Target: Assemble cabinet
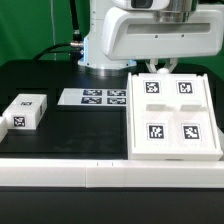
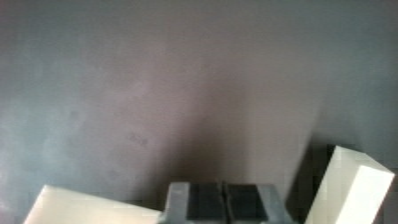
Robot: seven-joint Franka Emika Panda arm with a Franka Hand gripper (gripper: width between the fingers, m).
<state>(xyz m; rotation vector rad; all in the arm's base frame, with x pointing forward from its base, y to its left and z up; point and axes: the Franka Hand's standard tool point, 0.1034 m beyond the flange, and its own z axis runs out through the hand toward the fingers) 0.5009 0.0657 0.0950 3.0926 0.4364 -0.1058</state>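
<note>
One arm point(image 1: 150, 35) hangs near the cabinet's point(image 1: 172, 108) far edge, end effector point(image 1: 161, 66) pointing down.

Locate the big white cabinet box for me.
The large white plastic cabinet box lies on the black table at the exterior view's right, just right of the flat white marker board and far from the small white tagged block.

no readable text, coded tags point(image 1: 152, 87) on cabinet point(image 1: 170, 108)
</note>
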